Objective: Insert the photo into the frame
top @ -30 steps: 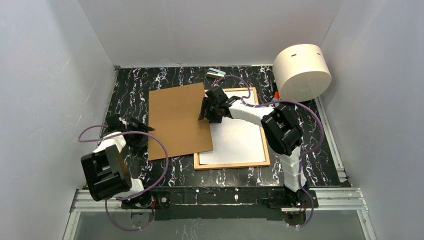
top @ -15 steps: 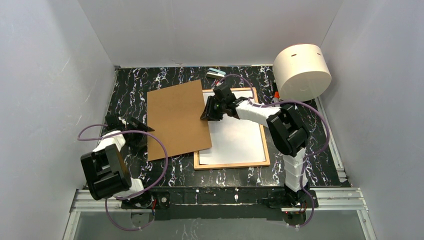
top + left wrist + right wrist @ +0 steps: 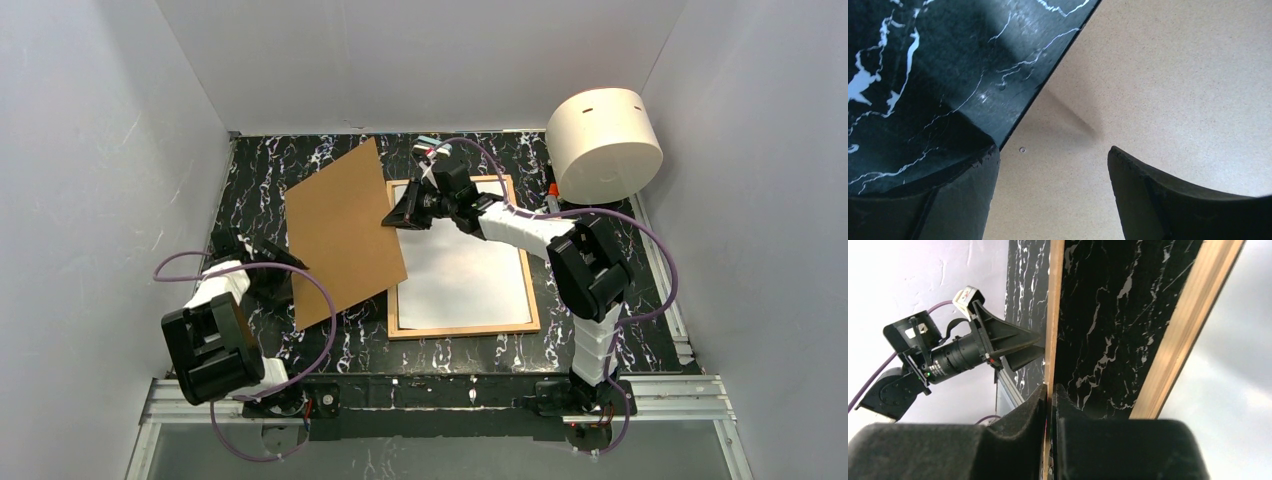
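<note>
Photo (image 3: pixel 465 275) was laid back-up in the frame (image 3: pixel 460 331) on the black marbled worktop (image 3: pixel 260 170), walled white. By its right edge a brown board (image 3: pixel 340 235) was clamped in the right pincer (image 3: pixel 394 220); the left pincer (image 3: pixel 1053 150) was spread open.

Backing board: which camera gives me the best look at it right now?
Top external: it shows the whole brown backing board, pinched at its right edge by the right gripper. Left wrist shows only a patch of its surface and one edge; right wrist shows it edge-on between the fingers.
</note>
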Robot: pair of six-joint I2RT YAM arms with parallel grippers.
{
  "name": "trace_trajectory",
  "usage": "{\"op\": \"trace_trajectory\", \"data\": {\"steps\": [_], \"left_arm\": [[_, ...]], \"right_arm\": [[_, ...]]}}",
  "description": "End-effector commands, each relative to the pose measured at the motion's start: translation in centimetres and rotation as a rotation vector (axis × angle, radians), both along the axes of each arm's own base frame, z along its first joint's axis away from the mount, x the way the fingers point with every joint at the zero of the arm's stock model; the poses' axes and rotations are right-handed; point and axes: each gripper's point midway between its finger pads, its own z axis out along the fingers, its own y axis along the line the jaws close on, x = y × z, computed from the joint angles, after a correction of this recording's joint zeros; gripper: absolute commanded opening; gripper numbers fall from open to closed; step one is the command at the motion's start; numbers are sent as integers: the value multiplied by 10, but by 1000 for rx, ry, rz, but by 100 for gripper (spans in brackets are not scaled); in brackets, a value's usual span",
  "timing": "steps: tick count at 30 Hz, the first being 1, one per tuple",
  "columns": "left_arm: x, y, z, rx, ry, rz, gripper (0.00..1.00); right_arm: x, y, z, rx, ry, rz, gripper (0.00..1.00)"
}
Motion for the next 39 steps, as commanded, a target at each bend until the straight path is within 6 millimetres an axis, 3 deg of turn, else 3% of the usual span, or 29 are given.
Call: {"op": "trace_trajectory", "data": {"steps": [1, 3, 5, 11, 17, 22, 25, 31, 34, 39], "left_arm": [[-31, -13, -3, -29, 122, -30, 77], [-30, -12, 1, -20, 113, -29, 78], [-30, -12, 3, -19, 109, -29, 78], [-21, 1, 20, 44, 100, -25, 78], [13, 22, 71, 134, 2, -22, 79], [58, 26, 139, 205, -197, -37, 83], [88, 3, 184, 182, -337, -113, 85], [131, -68, 280, 148, -604, -269, 91], [141, -104, 326, 97, -761, -333, 92], [133, -173, 399, 40, -1042, -402, 90]], "right_arm": [[-27, 22, 33, 55, -35, 138, 22], [-28, 21, 31, 47, -26, 143, 28], [-28, 21, 32, 45, -21, 141, 28], [-18, 14, 50, 12, -79, 79, 1], [-13, -2, 86, -16, -174, 12, 1], [-11, -17, 134, 1, -265, -53, 1], [-8, -27, 166, 22, -359, -103, 1], [3, -54, 232, 41, -579, -220, 1], [7, -66, 260, 31, -666, -271, 1], [20, -87, 281, -45, -775, -379, 1]]}}
